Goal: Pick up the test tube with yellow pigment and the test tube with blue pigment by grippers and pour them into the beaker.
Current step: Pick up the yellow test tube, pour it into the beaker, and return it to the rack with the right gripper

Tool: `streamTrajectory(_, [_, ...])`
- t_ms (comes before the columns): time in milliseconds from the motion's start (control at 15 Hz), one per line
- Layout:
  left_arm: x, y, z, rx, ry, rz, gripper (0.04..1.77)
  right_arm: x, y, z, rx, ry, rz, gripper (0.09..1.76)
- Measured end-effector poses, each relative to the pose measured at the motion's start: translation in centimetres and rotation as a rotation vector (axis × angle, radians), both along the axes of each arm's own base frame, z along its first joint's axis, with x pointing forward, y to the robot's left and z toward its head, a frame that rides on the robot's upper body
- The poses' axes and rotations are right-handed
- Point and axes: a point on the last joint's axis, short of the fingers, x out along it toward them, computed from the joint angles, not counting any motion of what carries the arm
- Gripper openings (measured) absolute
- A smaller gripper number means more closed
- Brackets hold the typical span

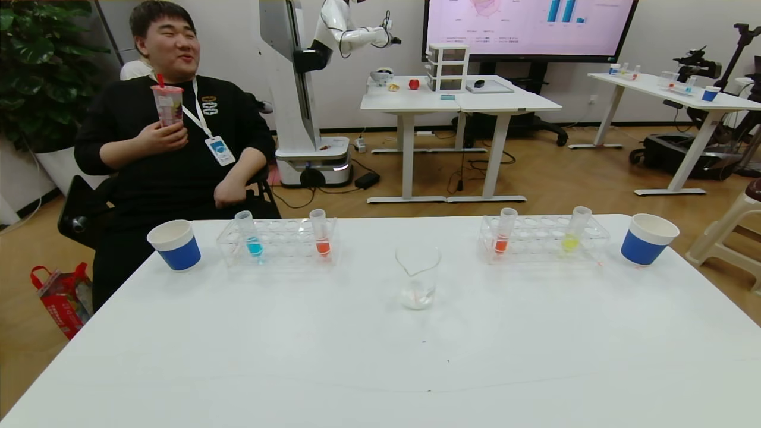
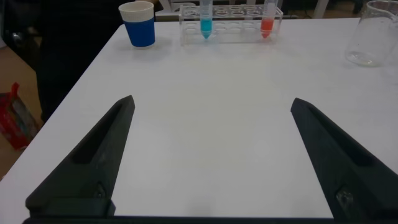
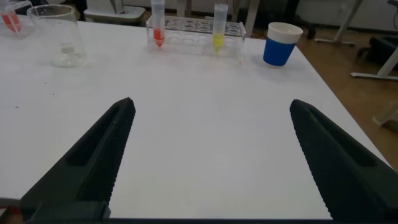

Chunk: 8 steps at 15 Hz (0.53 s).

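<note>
The beaker (image 1: 417,277) stands mid-desk (image 1: 380,368), the test tube with blue pigment (image 1: 250,235) at ten o'clock, the test tube with yellow pigment (image 1: 574,230) at two o'clock. The left end effector (image 2: 211,158) and right end effector (image 3: 211,158) are both released, empty, over bare desk.

Bright, even room light from overhead washes the glossy white worktop (image 1: 380,356), leaving only faint, soft shadows. The clear glass beaker (image 1: 418,276) nearly dissolves against it. Straight lines bow toward the head view's edges; distant furniture looks soft.
</note>
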Motion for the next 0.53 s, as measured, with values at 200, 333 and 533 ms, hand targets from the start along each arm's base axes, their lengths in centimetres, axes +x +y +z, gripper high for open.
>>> streamTrajectory(200, [0.0, 0.0, 0.0, 0.0, 0.0, 0.0, 1.75, -0.1, 0.0, 2.3, 0.019, -0.026, 0.004, 1.74])
streamTrajectory(333, [0.0, 0.0, 0.0, 0.0, 0.0, 0.0, 1.75, 0.1, 0.0, 4.4, 0.049, -0.022, 0.017, 1.74])
streamTrajectory(533, [0.0, 0.0, 0.0, 0.0, 0.0, 0.0, 1.75, 1.7, 0.0, 8.1, 0.078, -0.02, 0.046, 1.74])
